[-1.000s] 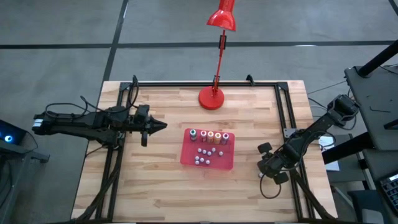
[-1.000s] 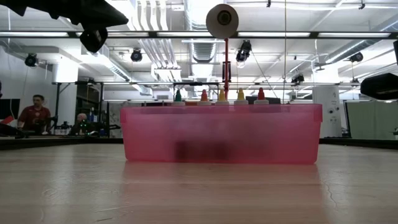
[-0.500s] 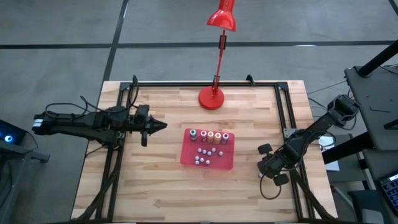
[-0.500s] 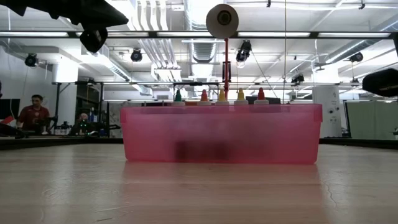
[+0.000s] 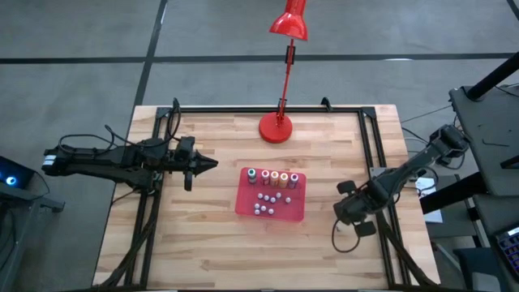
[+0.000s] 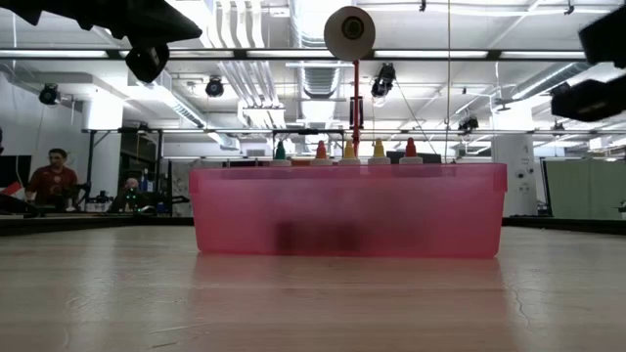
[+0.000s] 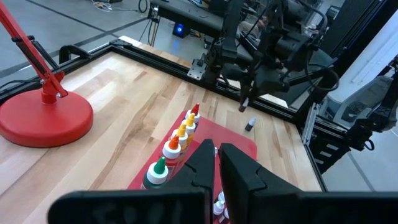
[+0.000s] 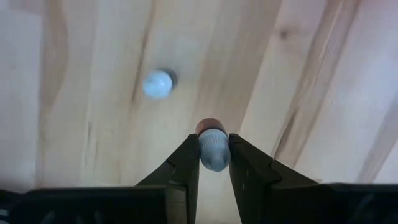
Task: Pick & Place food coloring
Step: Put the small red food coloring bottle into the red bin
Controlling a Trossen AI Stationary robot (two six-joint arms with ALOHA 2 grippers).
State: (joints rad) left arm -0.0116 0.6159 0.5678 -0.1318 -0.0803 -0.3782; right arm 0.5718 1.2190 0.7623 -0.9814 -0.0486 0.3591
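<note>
Right pincer (image 8: 213,163) clamped on a small bottle (image 8: 213,149), off the worktop (image 5: 211,235), beyond the red tray's (image 5: 245,207) right side. Tray, with its row of bottles (image 5: 273,178), lies toward the left arm; the carry likely heads there. Left pincer (image 5: 212,164) closed, idle beyond the tray's left.

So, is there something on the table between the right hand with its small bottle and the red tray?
Nothing visible. The right hand grips a small bottle over bare wood to the right of the red tray. One more small bottle stands on the table nearby, beside the path, not across it.
</note>
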